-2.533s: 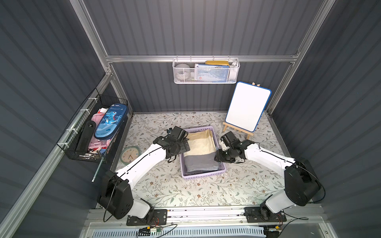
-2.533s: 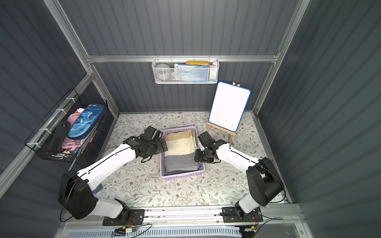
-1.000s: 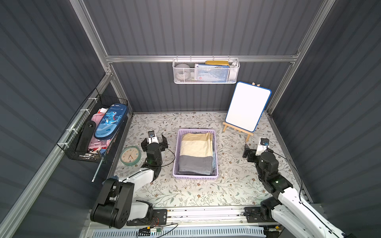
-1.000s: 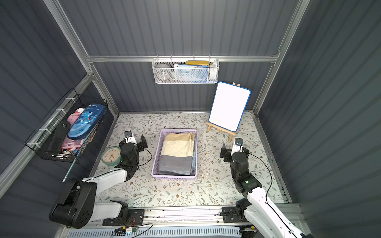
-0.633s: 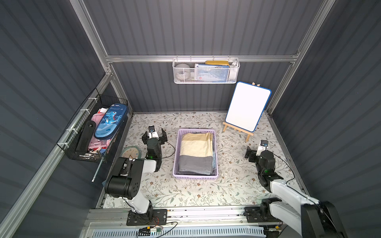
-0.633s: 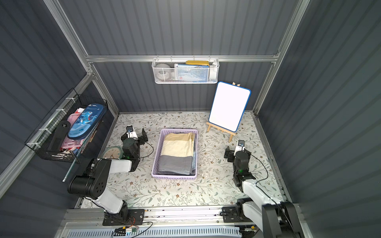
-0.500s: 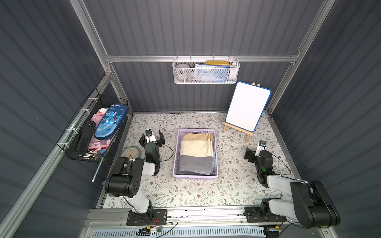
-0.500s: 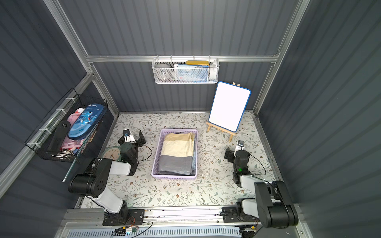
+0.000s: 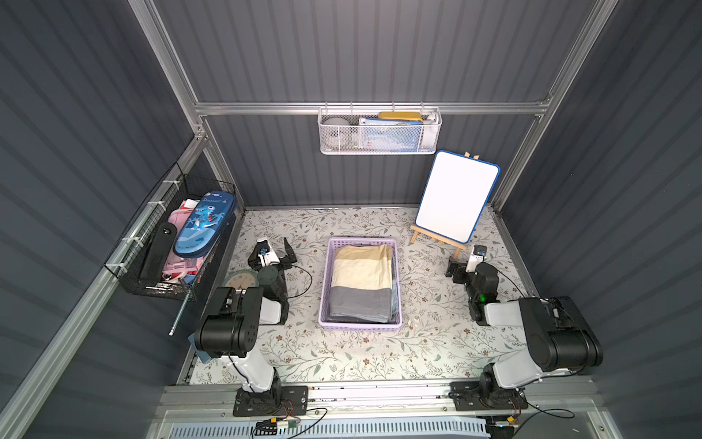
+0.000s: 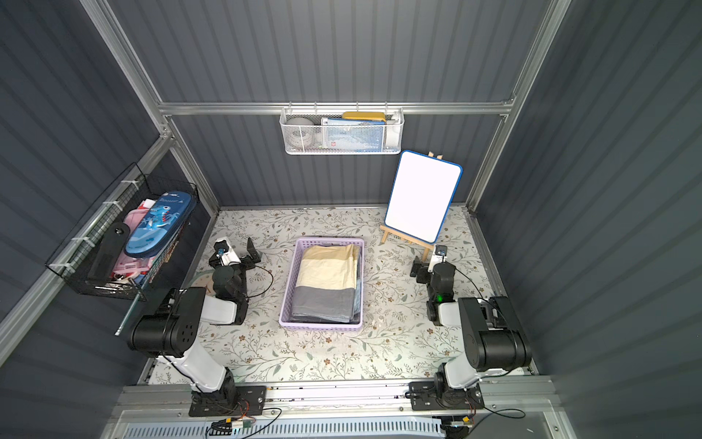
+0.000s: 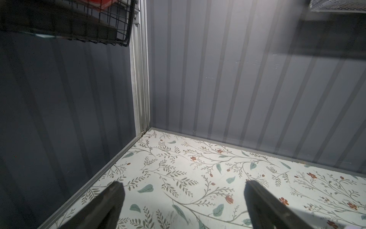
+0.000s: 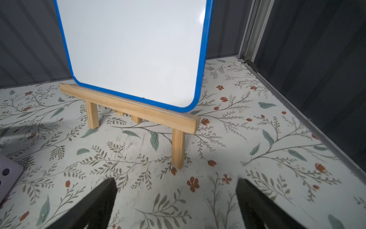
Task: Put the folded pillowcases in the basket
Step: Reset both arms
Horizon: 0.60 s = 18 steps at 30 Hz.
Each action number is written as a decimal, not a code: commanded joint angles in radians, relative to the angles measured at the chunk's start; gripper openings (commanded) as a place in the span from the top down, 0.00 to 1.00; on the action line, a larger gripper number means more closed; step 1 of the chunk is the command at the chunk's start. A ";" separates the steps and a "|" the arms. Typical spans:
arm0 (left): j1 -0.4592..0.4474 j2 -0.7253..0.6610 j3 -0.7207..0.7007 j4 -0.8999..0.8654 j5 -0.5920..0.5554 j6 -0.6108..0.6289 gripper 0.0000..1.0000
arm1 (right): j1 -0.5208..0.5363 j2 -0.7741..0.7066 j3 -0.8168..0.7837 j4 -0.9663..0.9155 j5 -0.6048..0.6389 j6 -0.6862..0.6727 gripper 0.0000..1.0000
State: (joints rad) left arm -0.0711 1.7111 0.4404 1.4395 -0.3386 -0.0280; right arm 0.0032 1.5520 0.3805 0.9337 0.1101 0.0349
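Observation:
The folded pillowcase, cream at the far half and grey at the near half, lies flat inside the lavender basket in the middle of the table. My left gripper rests low to the left of the basket, open and holding nothing, facing the back left corner. To the basket's right, my right gripper is open too and faces the easel. Only a corner of the basket shows in the right wrist view.
A whiteboard stands on a wooden easel at the back right, just ahead of the right gripper. A white mesh basket hangs on the back wall, a black wire basket on the left wall. A clock lies by the left arm.
Both grippers have left the basket's sides and drawn back to the left and right, the arms folding down over their bases. The basket and pillowcase have stayed still over the last second.

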 commanded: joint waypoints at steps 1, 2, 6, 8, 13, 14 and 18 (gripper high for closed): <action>0.008 -0.007 0.013 0.016 0.012 -0.017 0.01 | -0.004 -0.021 0.024 -0.090 0.004 0.018 0.01; 0.008 -0.007 0.013 0.015 0.011 -0.016 0.01 | -0.004 -0.025 0.027 -0.104 0.005 0.019 0.01; 0.008 -0.005 0.014 0.018 0.010 -0.016 0.01 | -0.004 -0.015 0.020 -0.072 0.006 0.013 0.01; 0.008 -0.006 0.014 0.016 0.010 -0.016 0.01 | -0.004 -0.010 0.017 -0.057 0.006 0.013 0.01; 0.008 -0.006 0.014 0.017 0.010 -0.016 0.01 | -0.005 -0.010 0.017 -0.055 0.007 0.013 0.01; 0.008 -0.006 0.014 0.017 0.010 -0.015 0.00 | -0.005 -0.010 0.017 -0.055 0.006 0.013 0.01; 0.008 -0.005 0.014 0.017 0.010 -0.016 0.00 | -0.005 -0.010 0.017 -0.055 0.006 0.012 0.01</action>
State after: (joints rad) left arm -0.0711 1.7111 0.4408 1.4395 -0.3367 -0.0307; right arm 0.0006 1.5433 0.3893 0.8669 0.1097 0.0437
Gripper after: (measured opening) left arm 0.995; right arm 0.990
